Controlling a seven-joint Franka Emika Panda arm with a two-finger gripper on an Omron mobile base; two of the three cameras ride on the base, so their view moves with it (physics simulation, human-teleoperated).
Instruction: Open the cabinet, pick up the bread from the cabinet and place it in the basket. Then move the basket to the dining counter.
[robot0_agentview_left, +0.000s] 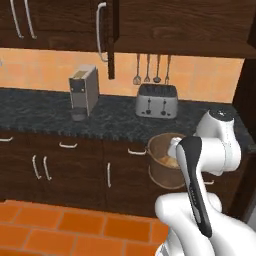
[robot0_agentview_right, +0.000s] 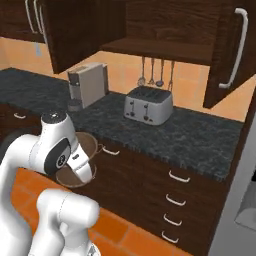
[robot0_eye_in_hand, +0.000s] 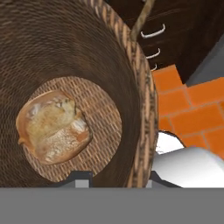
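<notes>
Dark brown wood-grain wall cabinet (robot0_agentview_right: 227, 55) with long silver bar handles: both doors swung open, interior shelf bare as far as visible. Small pale tan crusty bread lump (robot0_eye_in_hand: 52, 127): lying on the woven floor of the round brown wicker basket (robot0_eye_in_hand: 135, 74), so opening and bread transfer judged complete. Basket itself: off the black speckled granite tabletop (robot0_agentview_left: 45, 112), hanging in front of the dark lower drawers above the orange tile floor (robot0_agentview_left: 60, 227), carried at its rim. Jaws (robot0_eye_in_hand: 116, 177): narrowly set, one dark fingertip inside the basket wall and one outside, pinching the woven rim. Remaining work: carrying the basket to the pale stone dining counter and setting it down; that counter not among the visible items. Arm pose: white arm folded low and close to the base, elbow raised, forearm angled downward, hand pointing into the basket mouth from above with the bread directly beneath the camera. Basket in the left base view (robot0_agentview_left: 162, 160) partly masked by the wrist. Other fixtures: silver four-slot toaster (robot0_agentview_left: 156, 100), grey coffee machine (robot0_agentview_left: 83, 90), hanging utensils (robot0_agentview_left: 150, 70) on the orange wall.
</notes>
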